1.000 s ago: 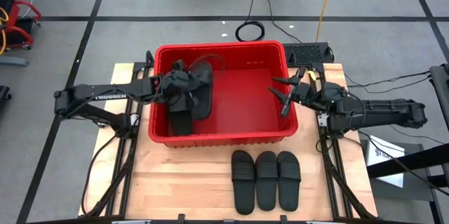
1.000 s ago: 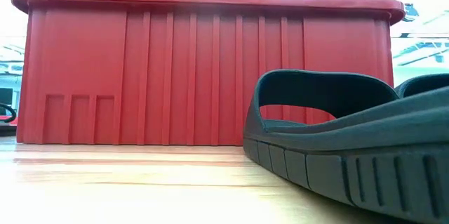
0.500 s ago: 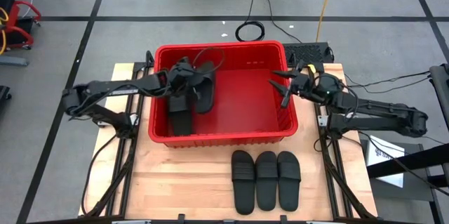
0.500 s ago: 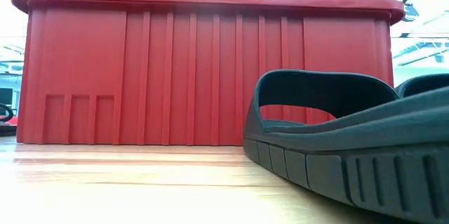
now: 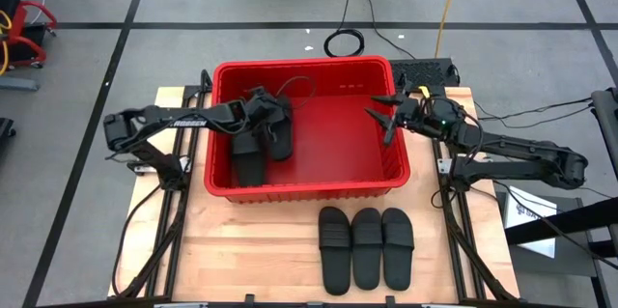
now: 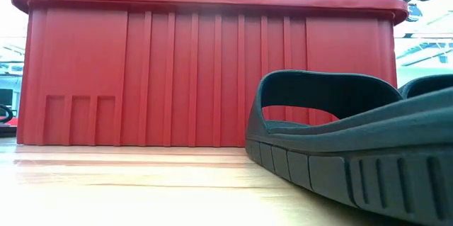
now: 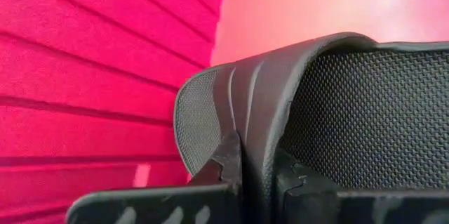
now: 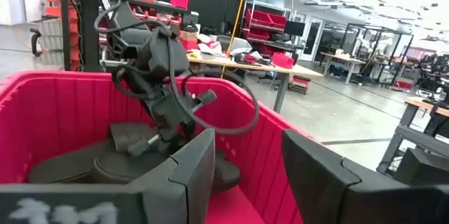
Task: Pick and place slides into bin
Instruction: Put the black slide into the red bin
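Observation:
The red bin (image 5: 304, 65) stands at the table's far middle. My left gripper (image 5: 263, 118) reaches into its left half and is shut on a black slide (image 5: 281, 126). Another black slide (image 5: 247, 161) lies on the bin floor by the left wall. My right gripper (image 5: 381, 120) hangs open and empty over the bin's right half. Three black slides (image 5: 367, 247) lie side by side, soles down, on the table in front of the bin. The nearest of them fills the low view's lower right. My left gripper pinches the slide's wide strap at its edge (image 7: 256, 147) between its two fingers (image 7: 226, 161). The fingers come from the table's left, slanting down into the bin. The slide is low in the bin by the other one; whether it rests on it, I cannot tell.
The bin's right half shows bare red floor (image 5: 352, 149). The bin's tall ribbed wall (image 6: 177, 77) stands between the table slides and the arms. Cables and a black box (image 5: 425, 74) lie behind the table's far right corner.
My left gripper has gone down, deeper into the bin, carrying the slide with it. My right gripper has gone a little toward the far edge, staying open.

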`<act>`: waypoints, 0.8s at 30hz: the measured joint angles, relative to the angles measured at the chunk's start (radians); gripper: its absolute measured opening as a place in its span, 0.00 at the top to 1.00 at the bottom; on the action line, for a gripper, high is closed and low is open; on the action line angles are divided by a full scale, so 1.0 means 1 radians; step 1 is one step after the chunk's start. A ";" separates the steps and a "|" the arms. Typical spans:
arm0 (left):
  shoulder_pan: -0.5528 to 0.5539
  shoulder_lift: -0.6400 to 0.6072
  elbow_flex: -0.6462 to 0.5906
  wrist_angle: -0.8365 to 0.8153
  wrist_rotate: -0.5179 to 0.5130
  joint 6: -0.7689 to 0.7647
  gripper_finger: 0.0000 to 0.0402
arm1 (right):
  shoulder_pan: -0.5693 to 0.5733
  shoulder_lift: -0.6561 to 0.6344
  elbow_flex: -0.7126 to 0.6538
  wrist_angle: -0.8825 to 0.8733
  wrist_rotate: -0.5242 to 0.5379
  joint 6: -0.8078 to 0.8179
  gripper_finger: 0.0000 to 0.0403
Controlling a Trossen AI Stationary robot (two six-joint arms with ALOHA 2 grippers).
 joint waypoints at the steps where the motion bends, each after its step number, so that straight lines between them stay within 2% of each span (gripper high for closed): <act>1: 0.000 0.012 0.000 -0.001 -0.001 0.000 0.98 | 0.000 0.001 0.000 0.000 0.000 0.000 0.62; 10: 0.001 0.107 0.003 0.015 -0.039 0.014 0.94 | 0.001 0.001 0.000 0.000 -0.004 0.000 0.62; 18: 0.018 0.114 0.002 0.071 -0.082 0.058 0.94 | 0.001 0.001 0.000 0.000 -0.050 0.002 0.62; 24: 0.042 0.113 0.002 0.071 -0.066 0.056 0.94 | 0.001 0.001 0.000 0.002 -0.052 0.010 0.62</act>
